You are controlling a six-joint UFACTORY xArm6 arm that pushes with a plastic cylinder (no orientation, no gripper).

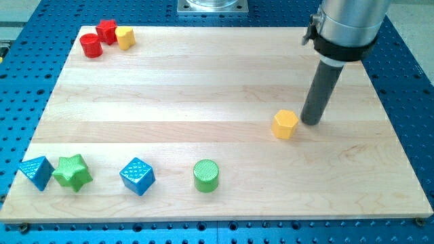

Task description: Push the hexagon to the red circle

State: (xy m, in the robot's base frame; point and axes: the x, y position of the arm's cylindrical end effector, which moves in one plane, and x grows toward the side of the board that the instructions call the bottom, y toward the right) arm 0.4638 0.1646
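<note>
A yellow hexagon block point(285, 124) lies right of the board's middle. My tip point(311, 122) rests on the board just to the hexagon's right, very close to it. The red circle point(91, 45) sits at the view's top left corner, far from the hexagon. A red star-like block point(106, 30) and a yellow block point(125, 36) stand right beside the red circle.
Along the view's bottom left lie a blue triangle-like block point(36, 171), a green star point(73, 171), a blue cube point(137, 176) and a green circle point(206, 175). The wooden board point(217, 81) lies on a blue perforated table.
</note>
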